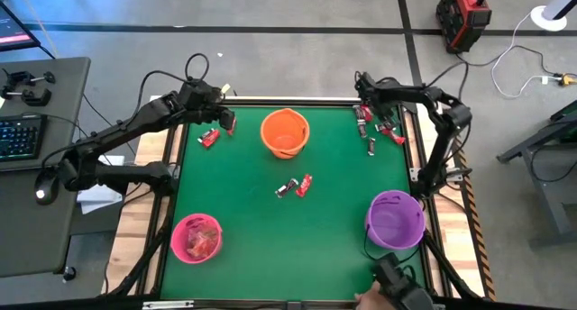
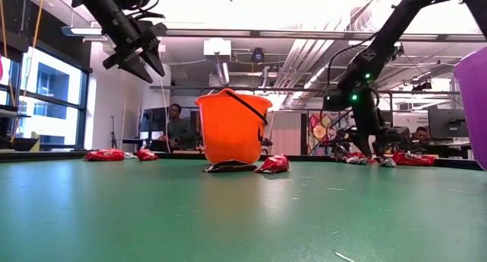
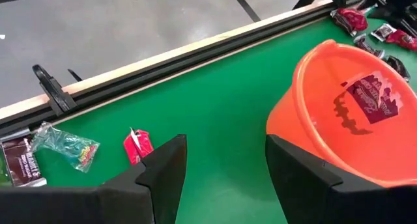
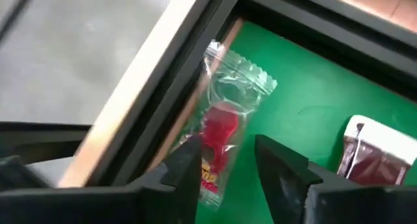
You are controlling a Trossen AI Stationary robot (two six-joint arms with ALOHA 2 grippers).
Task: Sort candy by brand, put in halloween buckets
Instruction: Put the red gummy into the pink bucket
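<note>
Three buckets stand on the green table: orange (image 1: pixel 285 132) at the far middle, pink (image 1: pixel 196 238) near left, purple (image 1: pixel 395 218) near right. Candy lies in groups: far left (image 1: pixel 209 137), centre (image 1: pixel 295 186) and far right (image 1: pixel 379 134). My left gripper (image 3: pixel 225 165) hangs open in the air over the far-left candy, beside the orange bucket (image 3: pixel 345 120), with nothing between its fingers. My right gripper (image 4: pixel 225 168) is low at the far right corner, fingers open on either side of a clear-wrapped red candy (image 4: pixel 225 120) lying by the table's rim. My right gripper comes down at a slant onto the clear-wrapped candy, whose lower end (image 4: pixel 212 175) lies between the two fingers. The candy rests flat on the table against the rim. Whether the fingers (image 4: pixel 186 162) touch the wrapper, I cannot tell.
A dark red candy (image 3: pixel 371 97) lies inside the orange bucket, and red pieces lie in the pink one. A dark wrapped piece (image 4: pixel 371 155) lies right of my right gripper. The black and wooden rim (image 3: pixel 163 61) runs along the far edge. People sit in the room behind (image 2: pixel 176 125).
</note>
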